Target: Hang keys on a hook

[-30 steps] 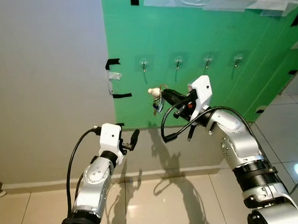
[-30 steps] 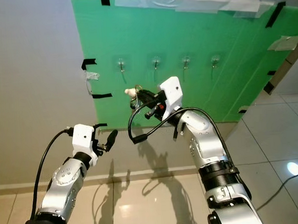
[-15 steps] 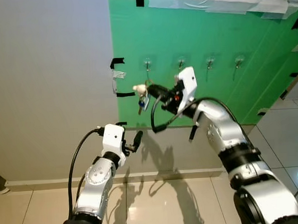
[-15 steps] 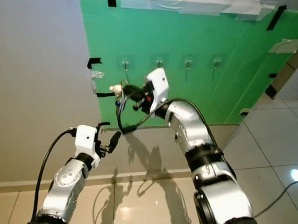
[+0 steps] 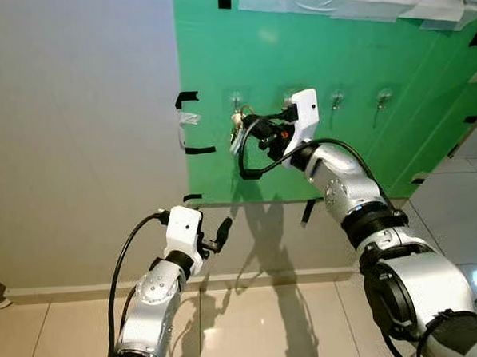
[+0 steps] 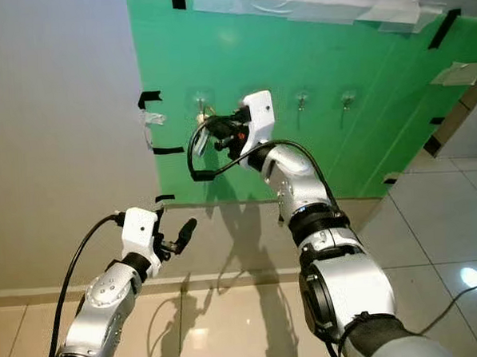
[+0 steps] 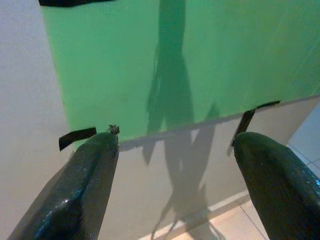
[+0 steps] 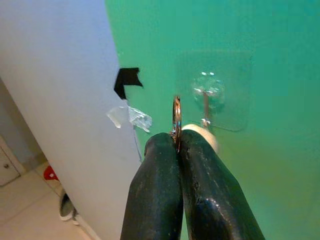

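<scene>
While our right end effector (image 8: 176, 145) is pinching the keys (image 5: 237, 130) by the ring just beside the green board's (image 5: 312, 47) leftmost hook (image 8: 206, 95), we are judging the hanging step underway; next, the ring needs threading over it. Our left end effector (image 7: 175, 150) is gaping wide, idle.

No legible text, label, brand, number or sign is appearing on any surface in these views.
</scene>
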Robot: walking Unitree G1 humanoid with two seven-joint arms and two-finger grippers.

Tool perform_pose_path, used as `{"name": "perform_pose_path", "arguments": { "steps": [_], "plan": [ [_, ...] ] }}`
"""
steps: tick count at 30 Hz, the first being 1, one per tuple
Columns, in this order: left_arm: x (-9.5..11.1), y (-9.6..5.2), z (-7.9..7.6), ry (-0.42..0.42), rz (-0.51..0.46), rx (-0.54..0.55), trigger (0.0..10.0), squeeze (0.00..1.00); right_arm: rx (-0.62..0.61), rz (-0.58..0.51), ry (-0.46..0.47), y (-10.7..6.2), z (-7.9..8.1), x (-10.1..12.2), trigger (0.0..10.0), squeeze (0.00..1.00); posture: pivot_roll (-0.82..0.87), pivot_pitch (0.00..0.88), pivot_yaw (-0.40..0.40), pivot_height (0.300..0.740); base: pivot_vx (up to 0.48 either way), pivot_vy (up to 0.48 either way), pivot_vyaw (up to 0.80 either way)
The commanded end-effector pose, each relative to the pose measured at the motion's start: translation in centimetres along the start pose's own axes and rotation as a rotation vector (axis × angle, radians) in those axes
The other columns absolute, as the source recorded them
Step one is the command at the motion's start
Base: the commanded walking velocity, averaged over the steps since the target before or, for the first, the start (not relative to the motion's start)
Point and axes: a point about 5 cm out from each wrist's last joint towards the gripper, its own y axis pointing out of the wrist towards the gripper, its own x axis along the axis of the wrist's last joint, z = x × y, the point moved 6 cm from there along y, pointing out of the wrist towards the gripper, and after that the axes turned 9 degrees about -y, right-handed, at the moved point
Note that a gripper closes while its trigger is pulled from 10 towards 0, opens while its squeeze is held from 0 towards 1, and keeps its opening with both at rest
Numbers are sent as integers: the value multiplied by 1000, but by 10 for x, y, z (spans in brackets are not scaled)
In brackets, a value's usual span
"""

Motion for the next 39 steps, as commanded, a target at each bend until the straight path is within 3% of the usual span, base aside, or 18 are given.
{"name": "perform_pose_path", "arguments": {
  "steps": [1, 11, 16, 23, 32, 39],
  "plan": [
    [3, -2, -3, 8, -4, -12, 10000, 0, 16, -39, 11, 5, 1, 11, 0, 0, 140, 0, -95, 740, 0, 0, 0],
    [3, -5, -3, 6, 5, -9, 10000, 0, 104, -11, 30, 10, 15, 6, 0, 0, 146, 0, -96, 740, 0, 0, 0],
    [3, -5, -3, 4, 7, -7, 10000, 0, 66, -21, 110, 10, 8, 8, 0, 0, 150, 0, -101, 740, 0, 0, 0],
    [2, -5, -3, -2, 8, -3, 10000, 0, 44, -27, 149, 12, 5, 11, 0, 0, 157, 0, -106, 740, 0, 0, 0],
    [2, -5, -2, -6, 11, 4, 10000, 0, -33, -42, 301, 10, -8, 12, 0, 0, 172, 0, -115, 740, 0, 0, 0],
    [2, -5, 0, -10, 14, 11, 10000, 0, -101, -41, 479, 4, -19, 3, 0, 0, 178, 0, -119, 740, 0, 0, 0]
  ]
}}
